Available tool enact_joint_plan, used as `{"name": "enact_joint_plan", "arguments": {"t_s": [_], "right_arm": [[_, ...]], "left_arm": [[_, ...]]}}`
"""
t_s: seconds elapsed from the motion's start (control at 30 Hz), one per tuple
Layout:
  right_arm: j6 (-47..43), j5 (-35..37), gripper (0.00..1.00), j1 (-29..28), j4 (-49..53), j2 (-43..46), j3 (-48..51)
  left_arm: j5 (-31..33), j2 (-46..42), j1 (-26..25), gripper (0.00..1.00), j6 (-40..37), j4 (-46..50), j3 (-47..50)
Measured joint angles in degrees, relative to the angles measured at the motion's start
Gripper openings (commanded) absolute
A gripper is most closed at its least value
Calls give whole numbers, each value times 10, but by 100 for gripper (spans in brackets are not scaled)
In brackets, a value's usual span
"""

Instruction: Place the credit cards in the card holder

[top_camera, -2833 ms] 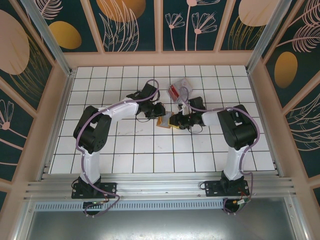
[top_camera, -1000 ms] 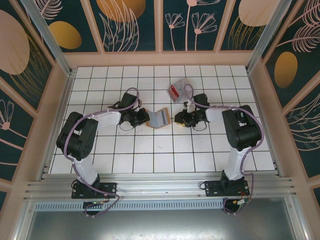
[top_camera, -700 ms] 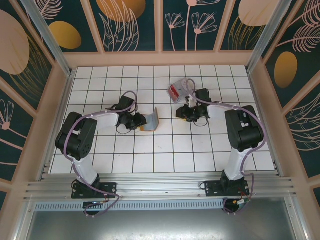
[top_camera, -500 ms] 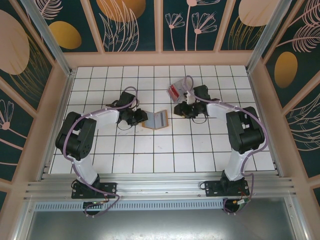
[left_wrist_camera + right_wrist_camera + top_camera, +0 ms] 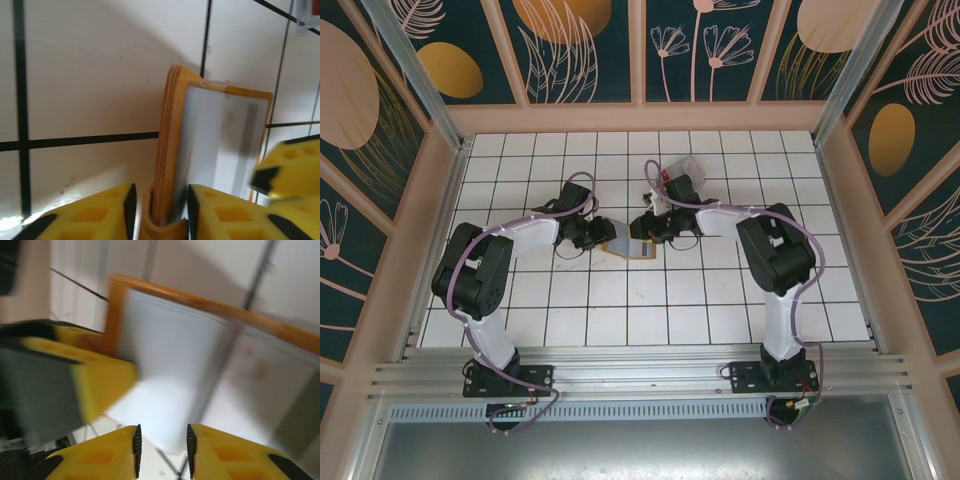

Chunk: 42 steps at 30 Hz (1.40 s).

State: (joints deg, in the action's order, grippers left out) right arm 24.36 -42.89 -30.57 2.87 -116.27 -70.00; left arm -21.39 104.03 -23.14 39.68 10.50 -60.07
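Note:
The card holder [image 5: 625, 245] is an orange folder lying open on the white tiles, grey lining [image 5: 220, 135] up. My left gripper [image 5: 597, 232] is at its left edge. In the left wrist view the folded orange edge [image 5: 167, 150] sits between my left gripper [image 5: 161, 197] jaws, which are open, with a small gap beside the left pad. My right gripper [image 5: 642, 225] hovers at the holder's right side, open and holding nothing, over the grey lining [image 5: 170, 355]. Red credit cards [image 5: 667, 180] sit in the clear box behind.
The clear plastic box [image 5: 684, 172] stands just behind the right gripper. My two grippers are close together: a yellow left finger [image 5: 95, 375] shows in the right wrist view and a right finger [image 5: 292, 160] in the left wrist view. Wooden walls [image 5: 440, 200] ring the tiled floor.
My left jaws have opened from their grip on the holder, which still lies open. My right arm swung left from beside the box to the holder.

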Motion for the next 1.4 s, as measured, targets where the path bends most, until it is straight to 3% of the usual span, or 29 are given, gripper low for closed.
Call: {"name": "enact_joint_plan", "arguments": {"t_s": [0.13, 0.53, 0.83, 1.0, 1.2, 1.4], "right_arm": [[0, 9, 32, -1, -1, -12, 5], [-3, 17, 32, 0, 5, -7, 5], [-12, 25, 33, 6, 41, 17, -24], [-26, 38, 41, 24, 63, 50, -38], [-67, 145, 57, 117, 98, 111, -83], [-102, 272, 62, 168, 126, 112, -130]], "left_arm": [[30, 0, 1, 58, -12, 20, 1], [114, -13, 43, 60, -44, 119, -69], [66, -64, 43, 59, -39, 89, -115], [27, -42, 42, 58, -32, 60, -146], [-12, 58, 25, 58, -28, 31, -231], [-26, 183, -9, 59, -26, 30, -361]]}}
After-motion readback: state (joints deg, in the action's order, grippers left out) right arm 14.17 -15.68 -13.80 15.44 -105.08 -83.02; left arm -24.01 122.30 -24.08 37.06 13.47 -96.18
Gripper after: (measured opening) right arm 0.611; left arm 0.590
